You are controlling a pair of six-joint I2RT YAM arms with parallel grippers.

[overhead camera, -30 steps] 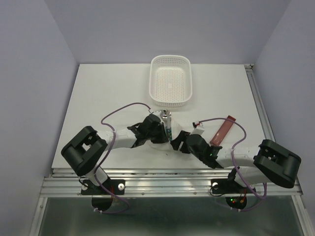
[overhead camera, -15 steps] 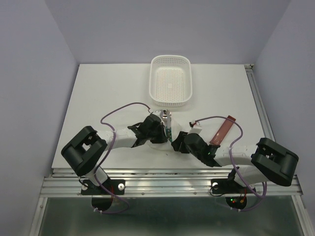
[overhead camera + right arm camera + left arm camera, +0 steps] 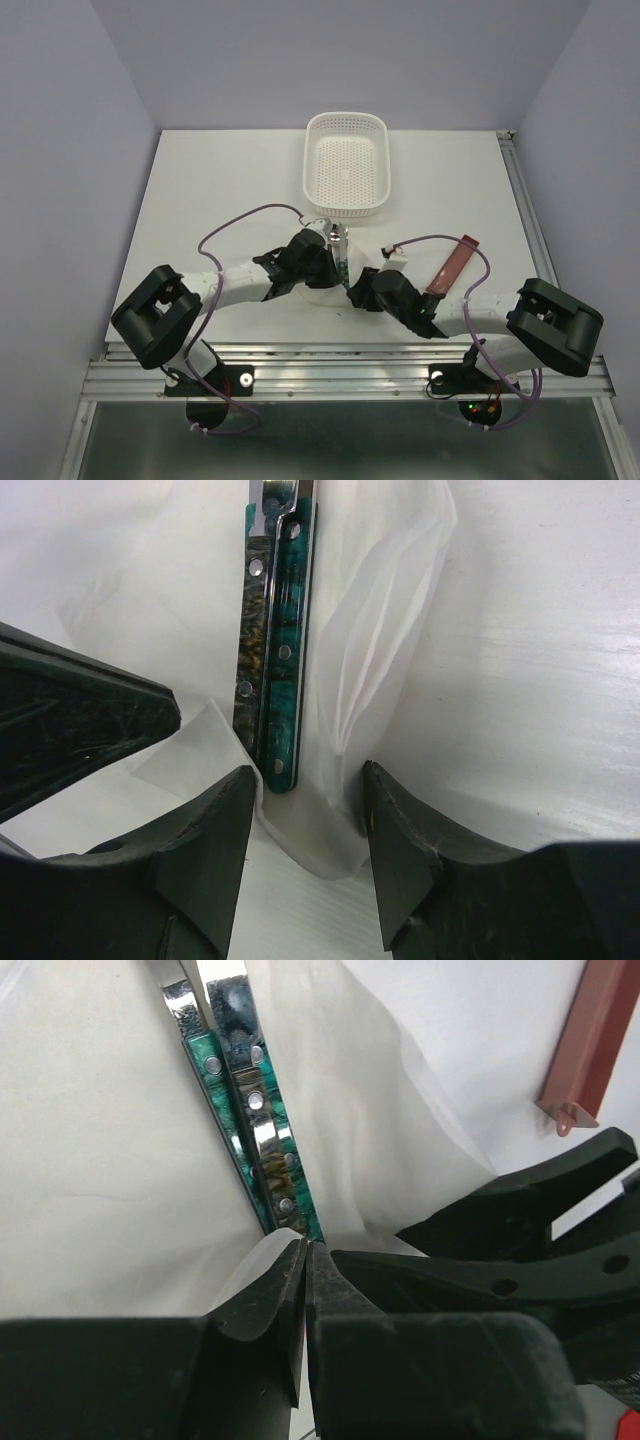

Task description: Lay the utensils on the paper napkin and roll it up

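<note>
Two utensils (image 3: 255,1130) with green handles and shiny metal lie side by side on the white paper napkin (image 3: 120,1160). In the top view the utensils (image 3: 341,256) lie between the two grippers, just short of the basket. My left gripper (image 3: 305,1250) is shut at the handle ends, pinching a raised flap of the napkin's near edge. My right gripper (image 3: 305,780) is open, its jaws on either side of the handle ends (image 3: 278,720) and the napkin's rumpled right edge (image 3: 385,670). The left gripper's fingers (image 3: 80,730) show at the left of the right wrist view.
A white perforated basket (image 3: 346,165) stands just beyond the utensils. A red-brown flat bar (image 3: 452,265) lies to the right of the right gripper; it also shows in the left wrist view (image 3: 590,1040). Both arms crowd the near middle of the table (image 3: 200,200).
The left arm's elbow has swung down and to the left, and its wrist has edged toward the basket. The right gripper has crept a little to the left. The utensils have not moved.
</note>
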